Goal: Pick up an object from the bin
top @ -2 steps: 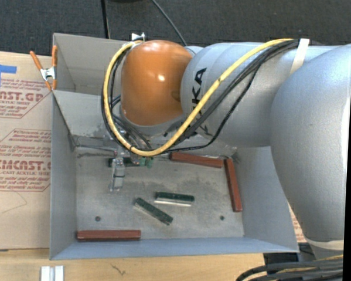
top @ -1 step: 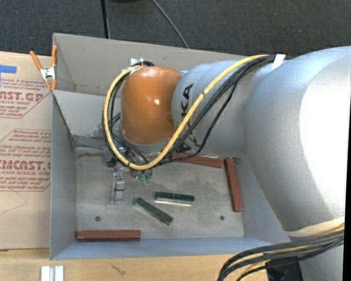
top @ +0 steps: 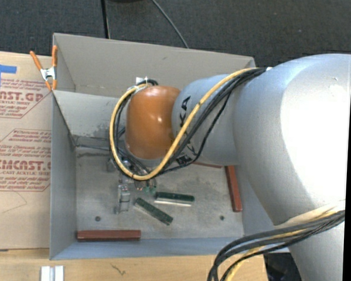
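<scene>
Where the grey bin [top: 61,190] meets its near wall, a reddish-brown bar [top: 108,235] lies flat. Farther in, the gripper [top: 123,200] hangs low over the floor; whether it is open or closed, I cannot tell. Just right lie two dark green strips [top: 154,211], then a second brown bar [top: 233,189] along the right wall.

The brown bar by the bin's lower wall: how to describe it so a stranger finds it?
Look into the grey bin, along its lower wall. The reddish-brown bar lies there, below the gripper. Unlike the other brown bar, along the right wall, it lies crosswise.
</scene>
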Robot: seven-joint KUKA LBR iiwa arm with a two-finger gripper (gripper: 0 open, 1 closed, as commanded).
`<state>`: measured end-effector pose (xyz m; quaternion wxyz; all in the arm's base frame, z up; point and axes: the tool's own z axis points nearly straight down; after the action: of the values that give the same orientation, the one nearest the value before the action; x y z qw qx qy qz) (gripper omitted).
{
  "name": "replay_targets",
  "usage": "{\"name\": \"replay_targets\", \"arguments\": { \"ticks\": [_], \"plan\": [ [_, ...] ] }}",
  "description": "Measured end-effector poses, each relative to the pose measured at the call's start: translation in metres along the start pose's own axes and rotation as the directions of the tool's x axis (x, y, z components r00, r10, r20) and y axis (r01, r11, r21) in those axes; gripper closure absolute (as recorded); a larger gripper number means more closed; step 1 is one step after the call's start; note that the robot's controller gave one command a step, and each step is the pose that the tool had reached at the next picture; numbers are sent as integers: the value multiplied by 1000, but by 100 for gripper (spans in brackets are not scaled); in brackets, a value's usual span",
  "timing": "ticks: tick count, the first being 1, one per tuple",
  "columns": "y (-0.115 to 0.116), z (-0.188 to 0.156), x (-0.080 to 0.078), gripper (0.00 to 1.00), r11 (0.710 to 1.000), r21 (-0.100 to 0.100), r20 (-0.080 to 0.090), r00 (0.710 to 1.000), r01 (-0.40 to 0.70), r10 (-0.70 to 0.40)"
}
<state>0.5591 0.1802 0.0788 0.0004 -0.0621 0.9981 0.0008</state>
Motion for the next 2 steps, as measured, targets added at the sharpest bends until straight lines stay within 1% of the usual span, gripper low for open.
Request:
{"name": "replay_targets", "arguments": {
  "ticks": [1, 2],
  "plan": [
    [-16, 2, 20, 0, 994, 1, -4, 994, 110, -110],
    [-45, 6, 13, 0, 998, 0, 1, 998, 56, -56]
  ]
}}
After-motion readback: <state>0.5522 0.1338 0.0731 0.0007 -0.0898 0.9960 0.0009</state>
